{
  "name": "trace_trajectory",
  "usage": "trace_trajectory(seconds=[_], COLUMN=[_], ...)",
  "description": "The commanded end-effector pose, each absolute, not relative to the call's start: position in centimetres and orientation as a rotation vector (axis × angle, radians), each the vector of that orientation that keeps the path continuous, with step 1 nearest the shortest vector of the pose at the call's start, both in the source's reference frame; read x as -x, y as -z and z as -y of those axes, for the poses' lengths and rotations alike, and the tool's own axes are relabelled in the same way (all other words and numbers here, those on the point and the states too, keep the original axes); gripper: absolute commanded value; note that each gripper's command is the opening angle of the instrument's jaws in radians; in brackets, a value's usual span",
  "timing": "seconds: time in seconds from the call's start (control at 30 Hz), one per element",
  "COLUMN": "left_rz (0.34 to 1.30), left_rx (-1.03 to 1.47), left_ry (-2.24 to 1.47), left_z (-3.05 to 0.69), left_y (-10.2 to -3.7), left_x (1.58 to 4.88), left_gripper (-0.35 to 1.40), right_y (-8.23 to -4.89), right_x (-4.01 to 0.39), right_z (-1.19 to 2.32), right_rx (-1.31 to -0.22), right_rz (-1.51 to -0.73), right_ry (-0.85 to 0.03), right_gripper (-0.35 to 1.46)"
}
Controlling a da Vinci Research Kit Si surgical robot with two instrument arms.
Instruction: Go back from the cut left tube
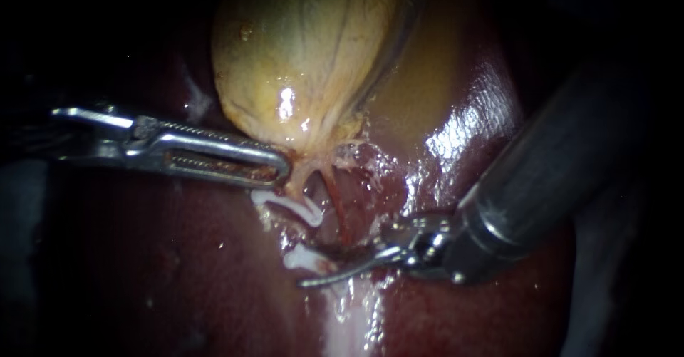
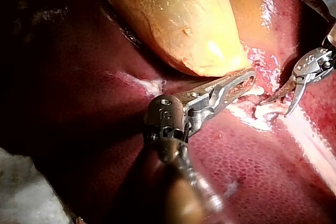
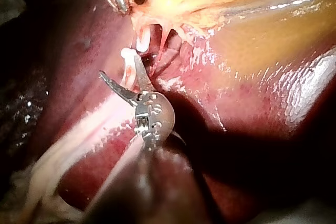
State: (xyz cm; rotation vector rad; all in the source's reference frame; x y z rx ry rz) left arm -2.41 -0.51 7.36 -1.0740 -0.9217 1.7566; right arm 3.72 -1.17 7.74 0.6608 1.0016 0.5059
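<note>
Liver [image 1: 178, 278] backdrop, cut left tube [image 1: 303, 209] parted at 6 o'clock of gallbladder [image 1: 299, 50]; left instrument [image 1: 281, 168] end effector pinching gallbladder neck, right instrument [image 3: 122, 72] end effector spread beside the cut, retreat not yet done.

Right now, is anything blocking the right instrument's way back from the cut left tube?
Nothing visible. The right instrument, jaws open and empty, sits beside the clip on the cut tube; behind it lies only liver. The left instrument grips the gallbladder, away from that path.
</note>
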Motion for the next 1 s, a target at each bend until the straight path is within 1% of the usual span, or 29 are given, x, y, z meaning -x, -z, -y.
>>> trace_trajectory(seconds=[0.03,0.23,0.37,0.47,0.57,0.7,1.0], left_rz=[0.919,0.919,0.919,0.919,0.920,0.919,0.906], left_rx=[1.074,1.074,1.074,1.074,1.074,1.074,1.081], left_ry=[-1.756,-1.756,-1.756,-1.756,-1.756,-1.757,-1.763], left_z=[0.51,0.51,0.50,0.50,0.50,0.49,0.54], left_y=[-7.36,-7.36,-7.37,-7.37,-7.37,-7.40,-7.68], left_x=[2.41,2.41,2.41,2.41,2.41,2.41,2.49], left_gripper=[-0.35,-0.35,-0.35,-0.35,-0.35,-0.35,-0.35], right_y=[-7.70,-7.48,-7.34,-7.25,-7.19,-7.15,-7.14], right_x=[-3.64,-3.25,-3.03,-2.91,-2.84,-2.79,-2.80], right_z=[1.13,0.83,0.65,0.54,0.47,0.42,0.42], right_rx=[-0.643,-0.545,-0.505,-0.481,-0.452,-0.440,-0.439], right_rz=[-1.010,-1.026,-1.049,-1.050,-1.058,-1.072,-1.075], right_ry=[-0.478,-0.411,-0.386,-0.361,-0.338,-0.323,-0.325], right_gripper=[1.43,1.43,1.43,1.43,1.43,1.43,1.43])
